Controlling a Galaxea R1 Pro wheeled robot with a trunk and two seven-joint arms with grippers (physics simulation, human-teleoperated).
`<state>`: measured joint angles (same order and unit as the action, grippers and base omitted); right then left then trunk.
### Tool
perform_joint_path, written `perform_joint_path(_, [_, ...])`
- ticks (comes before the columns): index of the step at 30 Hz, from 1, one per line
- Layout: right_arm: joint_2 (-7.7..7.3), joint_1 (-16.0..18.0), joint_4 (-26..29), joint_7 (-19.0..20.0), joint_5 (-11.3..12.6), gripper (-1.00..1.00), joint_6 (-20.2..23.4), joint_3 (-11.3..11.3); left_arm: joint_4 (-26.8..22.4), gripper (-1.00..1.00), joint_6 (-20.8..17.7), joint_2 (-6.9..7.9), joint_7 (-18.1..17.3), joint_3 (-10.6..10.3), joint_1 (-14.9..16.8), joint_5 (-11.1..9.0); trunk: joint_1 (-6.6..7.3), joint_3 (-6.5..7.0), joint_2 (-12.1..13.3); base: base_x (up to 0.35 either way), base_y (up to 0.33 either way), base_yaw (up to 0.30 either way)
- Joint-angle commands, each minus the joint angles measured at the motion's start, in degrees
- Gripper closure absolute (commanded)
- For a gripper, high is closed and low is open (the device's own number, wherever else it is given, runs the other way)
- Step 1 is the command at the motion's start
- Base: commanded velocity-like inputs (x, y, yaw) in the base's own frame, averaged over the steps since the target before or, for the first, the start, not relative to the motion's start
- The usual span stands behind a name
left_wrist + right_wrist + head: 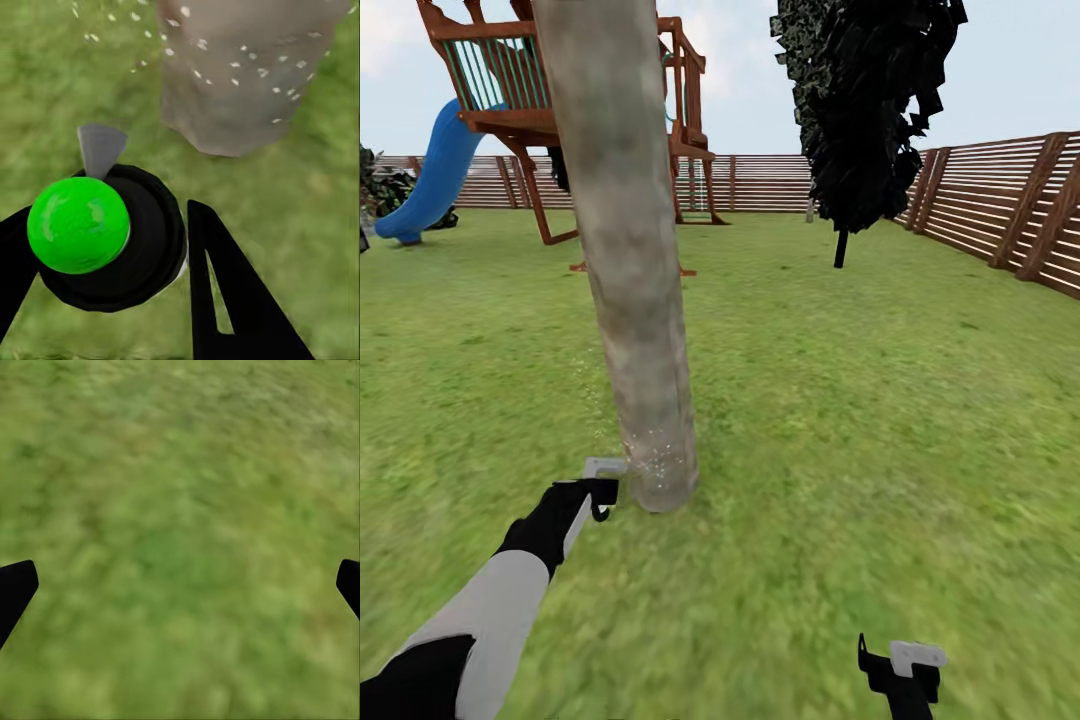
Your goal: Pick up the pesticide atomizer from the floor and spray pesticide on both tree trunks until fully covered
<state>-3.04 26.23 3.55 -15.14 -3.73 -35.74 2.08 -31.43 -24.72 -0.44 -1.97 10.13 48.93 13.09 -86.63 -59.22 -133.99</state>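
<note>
A thick pale grey-brown tree trunk [632,260] rises just ahead of me on the lawn [840,420]. Tiny whitish pesticide specks [656,461] dot its base and drift beside it; the same specks [262,72] speckle the trunk [232,105] in the left wrist view. My left gripper [596,496] is shut on the pesticide atomizer [105,240], a black body with a bright green round top and a grey nozzle [605,466] aimed at the trunk's foot. My right gripper [900,662] hangs open over bare grass, fingertips [16,585] far apart.
A wooden play tower [510,90] with a blue slide [430,180] stands behind the trunk. A thin-stemmed black-foliaged tree [865,110] stands at the back right. The brown slat fence [1010,205] runs along the right and the back.
</note>
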Motion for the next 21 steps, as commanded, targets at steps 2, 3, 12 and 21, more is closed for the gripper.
perform_joint_path(2, [-0.02,0.0,0.0,-0.2,-0.4,-1.00,-0.1,0.2,-0.1,1.00,-0.3,-0.93,-0.2,-0.2,0.0,0.2,0.01,-0.05,0.0,0.000,0.000,0.111])
perform_joint_path(3, [-0.03,0.0,0.0,-0.2,-0.4,-1.00,-0.1,0.2,-0.1,1.00,-0.3,-3.04,-0.2,-0.4,0.0,0.4,0.01,-0.05,0.0,0.000,0.000,0.028])
perform_joint_path(12, [-0.04,0.0,0.0,-0.2,-0.4,-1.00,-0.1,0.2,-3.2,1.00,-1.1,-2.90,-0.3,-0.9,1.4,0.4,0.01,-0.05,0.0,0.000,0.000,0.003])
perform_joint_path(21, [-0.18,0.0,0.0,-0.2,-0.4,-1.00,-0.1,0.2,-12.2,1.00,-11.2,-4.51,-1.5,-5.0,3.0,0.2,0.01,-0.05,0.0,0.000,0.000,0.000])
